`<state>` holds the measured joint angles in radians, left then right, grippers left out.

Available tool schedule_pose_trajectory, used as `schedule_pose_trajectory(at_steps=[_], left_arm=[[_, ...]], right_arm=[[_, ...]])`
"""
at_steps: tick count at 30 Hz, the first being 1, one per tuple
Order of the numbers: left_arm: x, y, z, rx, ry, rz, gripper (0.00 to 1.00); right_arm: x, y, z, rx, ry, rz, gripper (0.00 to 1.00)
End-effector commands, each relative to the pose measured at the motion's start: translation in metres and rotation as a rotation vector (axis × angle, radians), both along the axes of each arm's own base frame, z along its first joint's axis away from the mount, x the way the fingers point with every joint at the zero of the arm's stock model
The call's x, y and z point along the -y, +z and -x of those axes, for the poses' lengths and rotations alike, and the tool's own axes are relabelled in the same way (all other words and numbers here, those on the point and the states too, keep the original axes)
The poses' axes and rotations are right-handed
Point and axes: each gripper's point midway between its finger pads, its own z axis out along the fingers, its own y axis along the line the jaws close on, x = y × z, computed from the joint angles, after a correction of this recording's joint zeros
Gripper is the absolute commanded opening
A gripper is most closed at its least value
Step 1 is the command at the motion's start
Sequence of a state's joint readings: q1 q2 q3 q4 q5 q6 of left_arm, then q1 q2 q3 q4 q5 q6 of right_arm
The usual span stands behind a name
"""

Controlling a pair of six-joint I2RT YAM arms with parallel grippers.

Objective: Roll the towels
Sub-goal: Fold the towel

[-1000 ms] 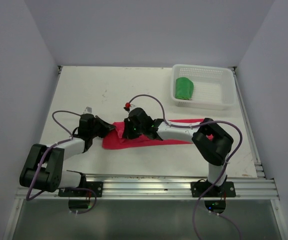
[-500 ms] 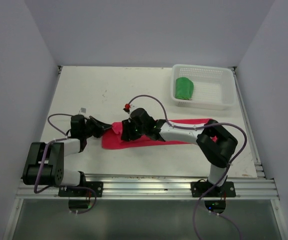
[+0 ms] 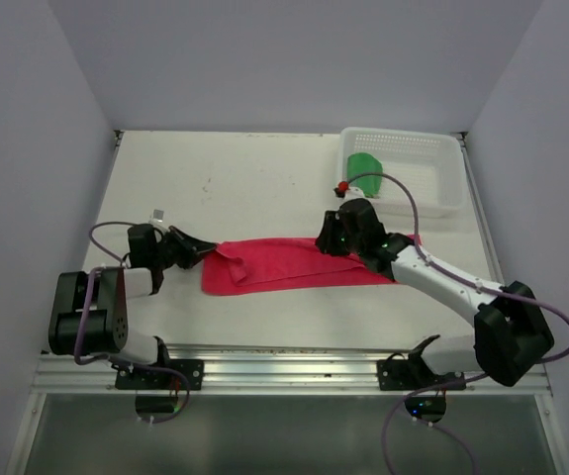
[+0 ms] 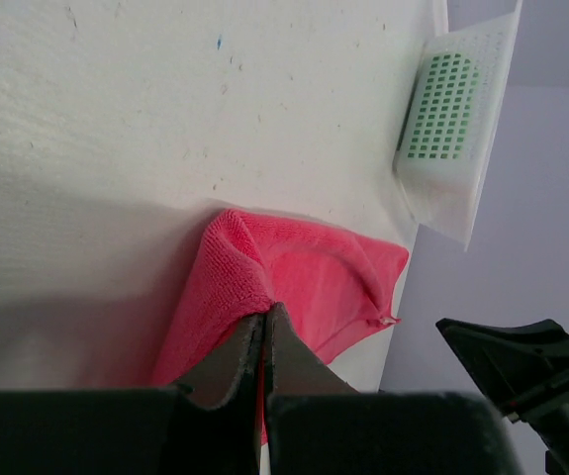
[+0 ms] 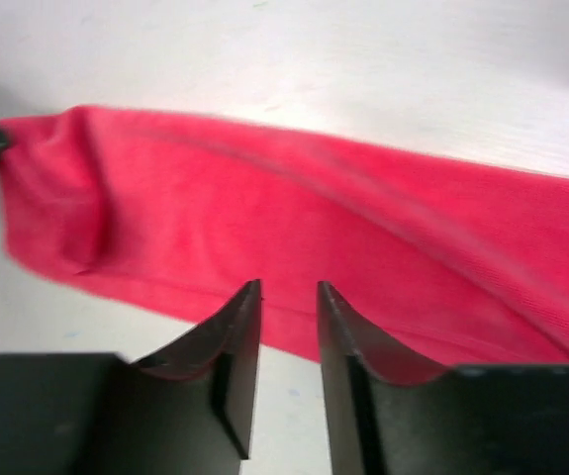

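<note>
While the white table (image 3: 215, 168) carries everything, you have the pink-red towel (image 3: 284, 262) stretched across its near half as a long, flat strip running left to right. At the far right corner sits the clear mesh basket (image 3: 432, 183), and the green towel (image 3: 364, 166) lies bundled in its left end, well apart from your left arm. Your right gripper (image 5: 289, 287) hovers over the strip's right part with its fingers parted by a narrow gap and nothing between them. Your left gripper (image 4: 264, 319) is pinched tight on the towel's left end, where the cloth puckers just beyond its fingertips.
</note>
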<state>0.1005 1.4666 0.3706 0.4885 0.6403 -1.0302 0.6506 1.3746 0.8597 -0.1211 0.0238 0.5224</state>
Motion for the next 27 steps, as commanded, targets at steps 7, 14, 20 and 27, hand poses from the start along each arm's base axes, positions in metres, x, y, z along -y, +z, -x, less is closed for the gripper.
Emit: schedule_pose_trajectory(at_steps=[7, 14, 20, 27], left_arm=[[-0.006, 0.016, -0.022, 0.101, -0.103, -0.004, 0.0], [-0.012, 0.017, -0.029, 0.105, -0.155, -0.099, 0.0], [-0.017, 0.022, -0.034, 0.113, -0.154, -0.141, 0.0], [-0.013, 0.015, -0.031, 0.096, -0.166, -0.11, 0.0]], right_arm=[[0.202, -0.032, -0.009, -0.129, -0.709, 0.128, 0.23], [0.273, -0.043, -0.008, -0.147, -0.953, 0.131, 0.32], [0.32, -0.049, -0.02, -0.107, -1.058, 0.077, 0.32], [0.314, -0.065, -0.058, -0.068, -0.95, -0.006, 0.36]])
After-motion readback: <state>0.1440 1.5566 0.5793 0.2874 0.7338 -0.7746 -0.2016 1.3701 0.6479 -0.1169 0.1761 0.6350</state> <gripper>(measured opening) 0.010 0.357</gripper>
